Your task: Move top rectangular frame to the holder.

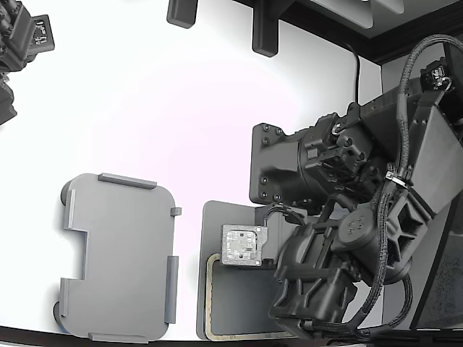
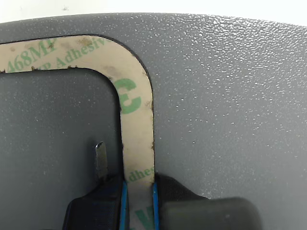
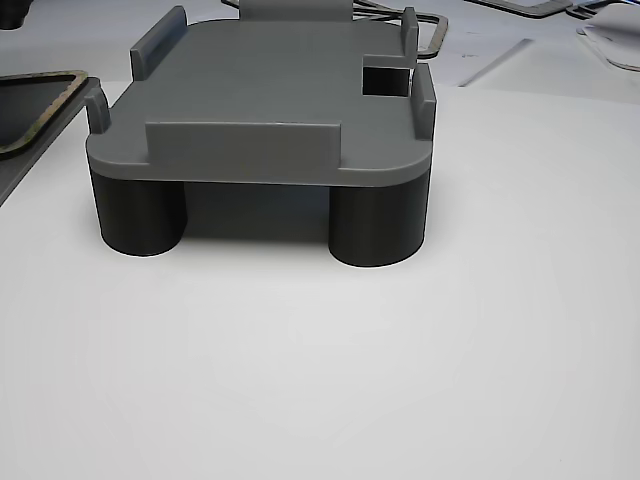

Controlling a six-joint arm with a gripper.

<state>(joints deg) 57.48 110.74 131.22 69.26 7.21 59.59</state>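
While the jaws sit either side of one strip of the top rectangular frame (image 2: 136, 124), the step in hand looks like the pick, judged from the wrist view alone. There the gripper (image 2: 139, 194) straddles the beige strip at lower centre, blue-edged fingertips (image 2: 112, 199) tight against both its edges; I read this as closed on the frame, though whether it has left the surface cannot be told.

Location: the frame lies on the dark grey pad (image 1: 217, 217), lower centre of the exterior view, with only its left corners, left side and part of its bottom side showing past the arm (image 1: 340, 238). The holder (image 1: 119, 256) stands at lower left of that view, just beside the pad and apart from it, with nothing on its top; the other view shows its deck bare, on round feet.

To do it well (judgement): the frame is thin, flat and probably floppy, and looks like adhesive liner. Lift straight and slowly so the far side peels off without folding. Keep it level in transit, then align its corners inside the raised edge tabs before release.

Pose: wrist low over the pad, arm reaching in from the right of the exterior view, fingers pointing down.
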